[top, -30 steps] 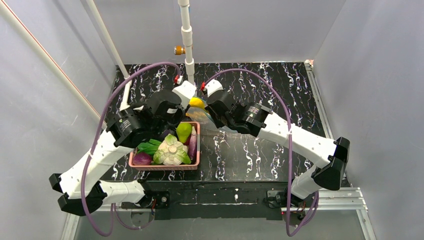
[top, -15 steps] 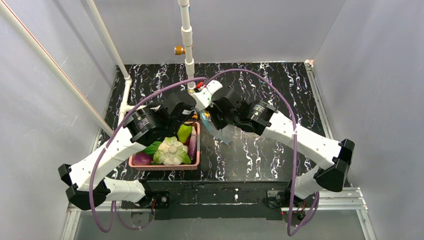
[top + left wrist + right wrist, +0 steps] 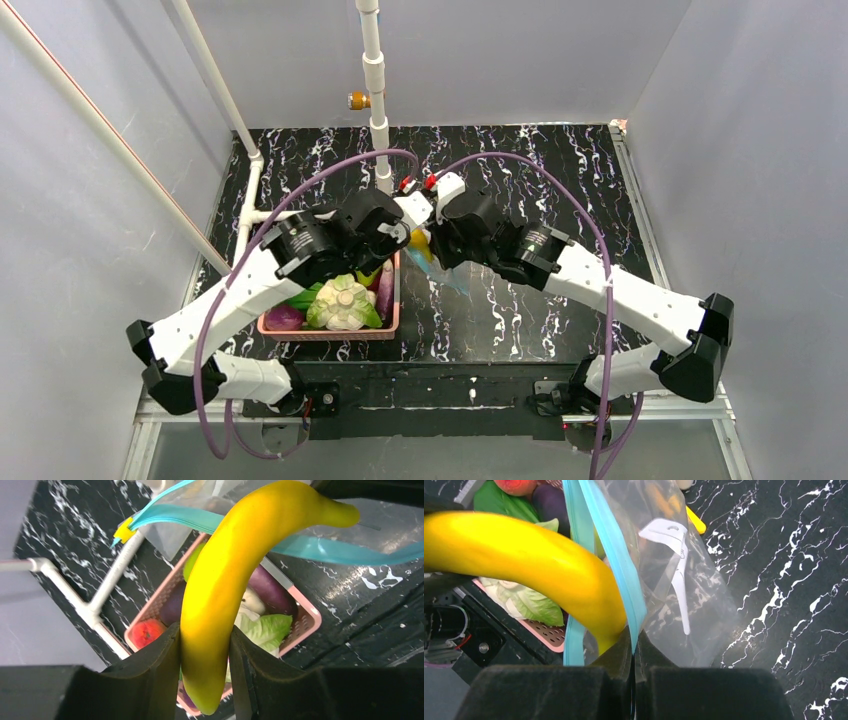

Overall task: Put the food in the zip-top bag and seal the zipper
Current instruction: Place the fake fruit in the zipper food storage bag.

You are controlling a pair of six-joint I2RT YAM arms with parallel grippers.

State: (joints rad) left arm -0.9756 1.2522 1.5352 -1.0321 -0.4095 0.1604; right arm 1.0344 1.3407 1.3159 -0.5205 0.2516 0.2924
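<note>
The left gripper (image 3: 204, 647) is clamping its two black fingers around the lower half of the long yellow piece (image 3: 235, 570), a smooth, glossy, banana-shaped curve that is tapering to a blunt tip. That tip is reaching the open mouth of the zip-top bag (image 3: 689, 605); in the right wrist view it is sitting between the two lips of the zipper (image 3: 619, 565). The right gripper (image 3: 633, 647) is pinching fully closed on one teal lip and holding the bag up above the table (image 3: 520, 310). The bag is clear, thin and crinkled, catching glare. The zipper is a flat teal-blue band, and a small yellow slider (image 3: 123, 530) is sitting at one end.

Below the held piece, a pink basket (image 3: 306, 615) of perforated plastic is resting on the black, white-veined marble surface, just left of the hanging bag. It is holding the white-and-green leafy head (image 3: 342, 302) with ruffled leaves, the green pear (image 3: 192, 565), largely hidden behind the yellow piece, the dark purple oblong piece (image 3: 267, 587) and a round red piece (image 3: 145, 632). The two grippers are meeting close together above the basket's far right corner
</note>
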